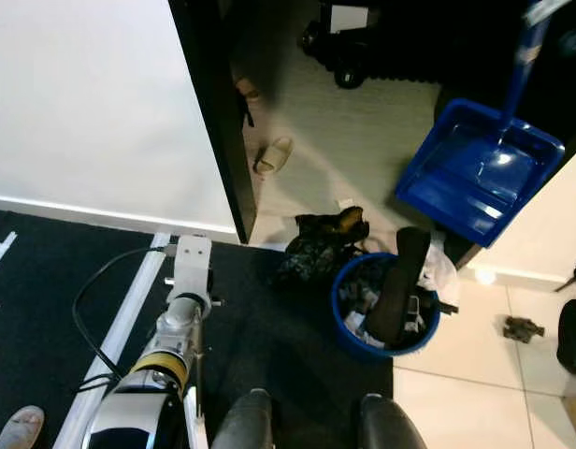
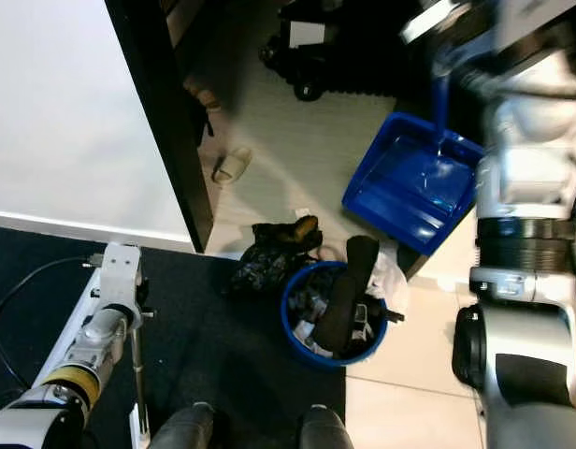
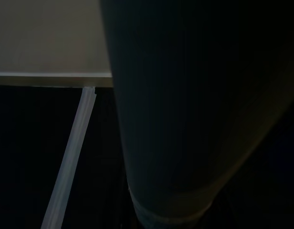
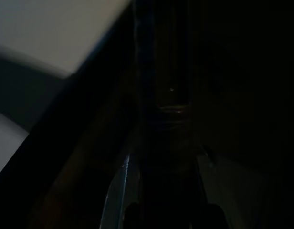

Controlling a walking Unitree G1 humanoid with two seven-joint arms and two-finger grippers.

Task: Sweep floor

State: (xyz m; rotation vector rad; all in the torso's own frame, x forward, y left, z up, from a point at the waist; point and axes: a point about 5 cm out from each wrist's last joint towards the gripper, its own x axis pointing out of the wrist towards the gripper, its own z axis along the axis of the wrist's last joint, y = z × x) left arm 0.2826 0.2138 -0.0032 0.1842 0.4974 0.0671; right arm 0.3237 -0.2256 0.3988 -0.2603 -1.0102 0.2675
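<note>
R gripper (image 4: 161, 210) clenched on blue dustpan (image 1: 480, 168) handle, pan hanging below it, blue bin (image 1: 386, 304) nearby. L gripper: grip state can't tell, arm idle.

I see pale floor (image 1: 363, 140) with a black mat (image 1: 269, 327); a blue bucket (image 1: 386, 304), dark cloth (image 1: 316, 245) and a slipper (image 1: 273, 154) lie there.

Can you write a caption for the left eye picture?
Blue dustpan held up above a full blue bin, slipper lying nearby.
</note>
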